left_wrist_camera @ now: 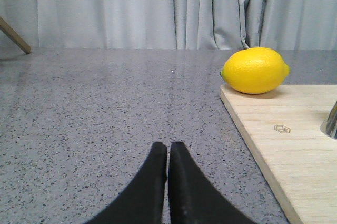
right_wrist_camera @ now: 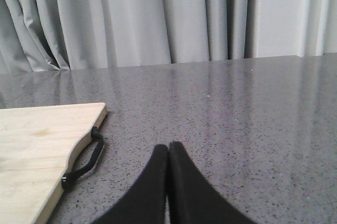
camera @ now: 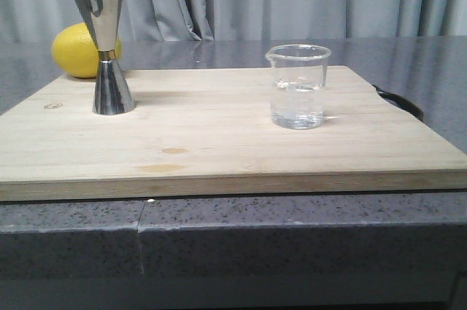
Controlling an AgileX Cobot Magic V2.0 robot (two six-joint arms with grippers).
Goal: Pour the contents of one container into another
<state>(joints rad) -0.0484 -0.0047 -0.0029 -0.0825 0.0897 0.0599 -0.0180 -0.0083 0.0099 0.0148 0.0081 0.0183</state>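
A small clear glass beaker (camera: 297,87), partly filled with clear liquid, stands upright on the right half of the wooden board (camera: 219,142). The tall steel hourglass jigger (camera: 106,47) stands upright at the board's back left; a sliver of its base (left_wrist_camera: 331,123) shows in the left wrist view. My left gripper (left_wrist_camera: 168,147) is shut and empty, low over the grey counter to the left of the board. My right gripper (right_wrist_camera: 168,148) is shut and empty over the counter to the right of the board. Neither gripper appears in the front view.
A yellow lemon (camera: 79,50) (left_wrist_camera: 255,70) lies on the board's back left corner, just behind the jigger. A black strap loop (right_wrist_camera: 84,162) (camera: 400,101) hangs off the board's right edge. Grey curtains close the back. The counter's front edge (camera: 219,215) runs below the board.
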